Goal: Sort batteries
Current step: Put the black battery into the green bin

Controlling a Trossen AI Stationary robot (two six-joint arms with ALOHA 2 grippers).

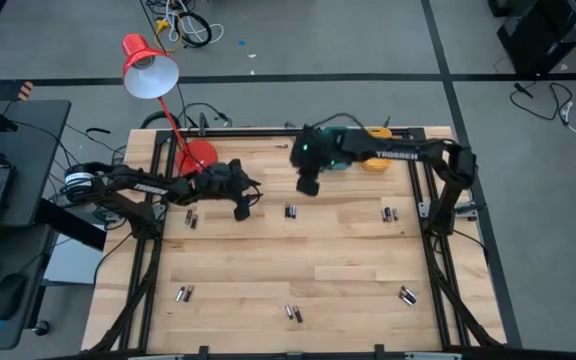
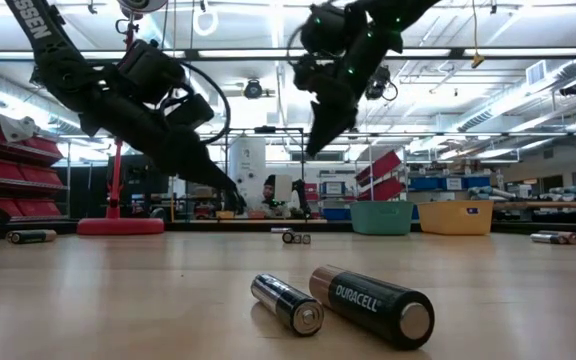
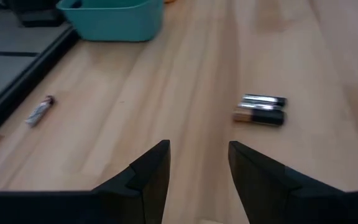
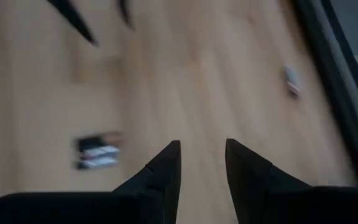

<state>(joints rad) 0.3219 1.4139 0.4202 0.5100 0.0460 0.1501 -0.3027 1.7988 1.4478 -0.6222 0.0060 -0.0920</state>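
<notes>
Batteries (image 1: 291, 211) are lying in scattered pairs all over the table (image 1: 298, 260), plus a single one at the back edge, none sorted, so everything is left. My left gripper (image 1: 242, 207) and right gripper (image 1: 309, 184) are hanging above it near the centre pair, both parted and empty.

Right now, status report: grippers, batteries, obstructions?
Left gripper open, empty, aloft. Right gripper open, empty, aloft. Batteries mostly paired on table, untouched. No obstructions seen.

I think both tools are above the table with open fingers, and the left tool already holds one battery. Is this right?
Not quite. The left tool holds nothing: the left wrist view shows its fingers open with only bare wood between them, and the pair of batteries lies ahead on the table. The rest stands: the right tool is open too.
</notes>
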